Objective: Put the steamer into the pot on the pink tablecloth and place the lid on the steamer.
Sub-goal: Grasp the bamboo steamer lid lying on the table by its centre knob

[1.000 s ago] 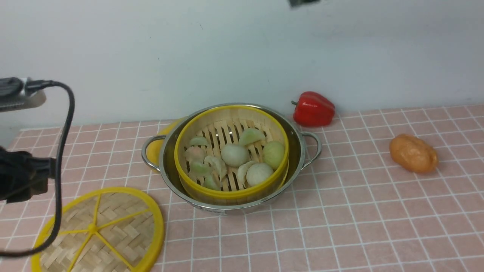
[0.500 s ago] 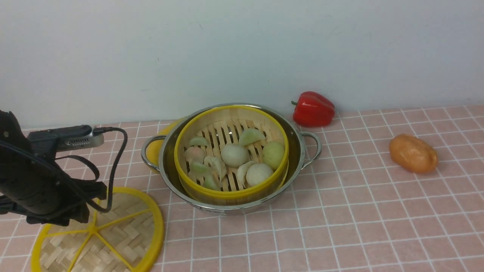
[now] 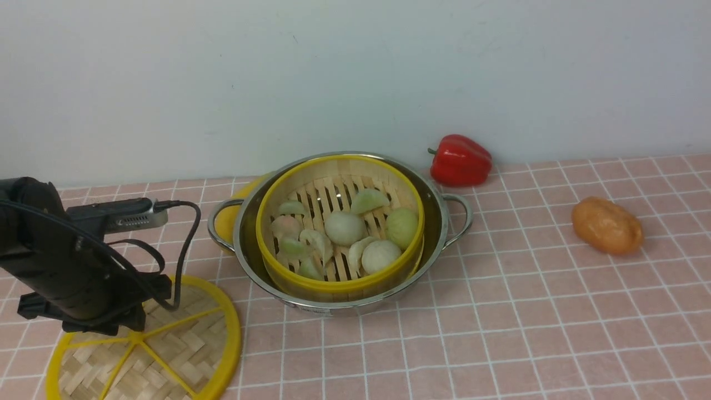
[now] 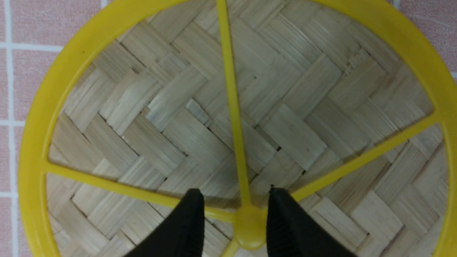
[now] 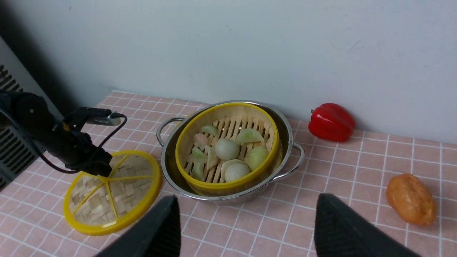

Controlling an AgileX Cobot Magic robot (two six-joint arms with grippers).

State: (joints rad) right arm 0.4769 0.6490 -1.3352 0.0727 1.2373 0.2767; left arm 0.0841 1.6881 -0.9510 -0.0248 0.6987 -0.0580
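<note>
Carefully now: our left hand (image 4: 234,221) hangs parted over the lid (image 4: 192,135), left of the pot (image 3: 361,307); our right is spread wide. Gripping off-centre, we could lose the hub and drop it.

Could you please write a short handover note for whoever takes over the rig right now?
Left claw: open, over the yellow hub of the round woven-bamboo lid, not gripping it.
Right claw: open, empty.
Done: round yellow-rimmed bamboo steamer sits inside the shiny steel pot on the pink checked tablecloth.
Left: grip the lid, lying left of the pot on the cloth, and put it on the steamer.
</note>
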